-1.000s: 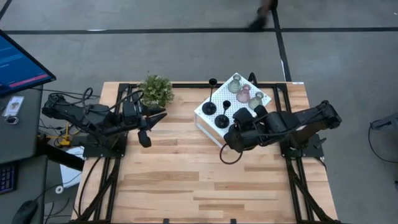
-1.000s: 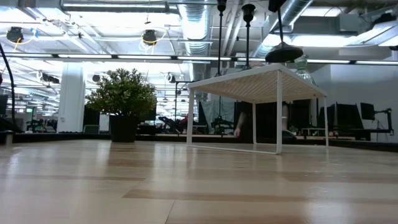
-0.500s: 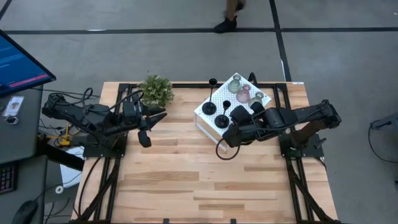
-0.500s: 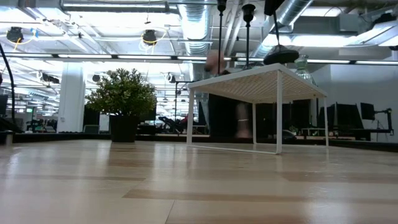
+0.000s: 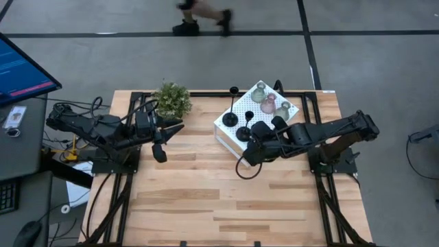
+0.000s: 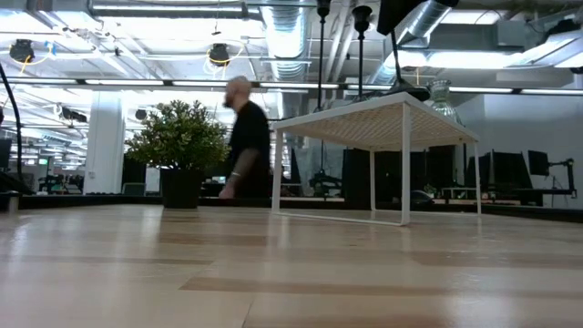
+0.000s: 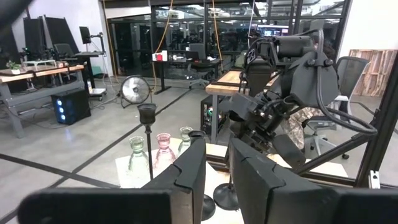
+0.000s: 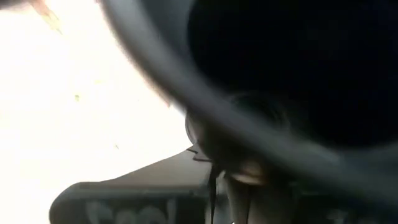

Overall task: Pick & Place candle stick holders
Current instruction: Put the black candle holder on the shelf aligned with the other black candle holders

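Candle stick holders (image 5: 259, 104) crowd the white perforated box (image 5: 225, 126) at the table's far right, black ones beside green and pink glass. The right gripper (image 5: 250, 149) hangs at the box's near edge, clamped on a black holder (image 5: 246, 158). The left gripper (image 5: 159, 137) waits narrow beside the potted plant (image 5: 171, 100). A person (image 6: 244, 138) walks behind. No readable writing.

This is an open-plan robotics lab or industrial office. Exposed silver ducts (image 6: 291, 27) and strip lights run across the ceiling above a white column (image 6: 105, 141). Desks with dark monitors (image 7: 46, 34), office chairs (image 7: 345, 68) and a floor fan (image 7: 130, 90) stand on grey concrete floor (image 5: 370, 62) marked with black lines, and a person (image 6: 244, 141) walks past behind the wooden table (image 5: 206, 199).
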`<state>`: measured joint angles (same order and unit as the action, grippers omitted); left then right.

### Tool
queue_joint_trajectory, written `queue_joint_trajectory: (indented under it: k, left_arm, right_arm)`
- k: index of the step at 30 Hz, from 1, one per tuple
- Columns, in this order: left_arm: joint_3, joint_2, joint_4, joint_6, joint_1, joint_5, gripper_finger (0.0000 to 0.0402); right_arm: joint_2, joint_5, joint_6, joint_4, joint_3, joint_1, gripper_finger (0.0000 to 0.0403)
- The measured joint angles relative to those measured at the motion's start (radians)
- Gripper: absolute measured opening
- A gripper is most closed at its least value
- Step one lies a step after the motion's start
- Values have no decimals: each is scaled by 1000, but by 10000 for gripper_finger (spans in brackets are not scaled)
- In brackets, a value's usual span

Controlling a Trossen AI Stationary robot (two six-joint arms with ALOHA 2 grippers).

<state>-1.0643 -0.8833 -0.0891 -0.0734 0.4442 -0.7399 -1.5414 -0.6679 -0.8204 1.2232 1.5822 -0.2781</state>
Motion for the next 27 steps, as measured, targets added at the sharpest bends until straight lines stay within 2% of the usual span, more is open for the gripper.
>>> queue_joint_trajectory:
  k: [27]
  left_arm:
    - [0,0,0,0,0,0,72]
  right_arm:
    - [0,45,143,-54,0,70,5]
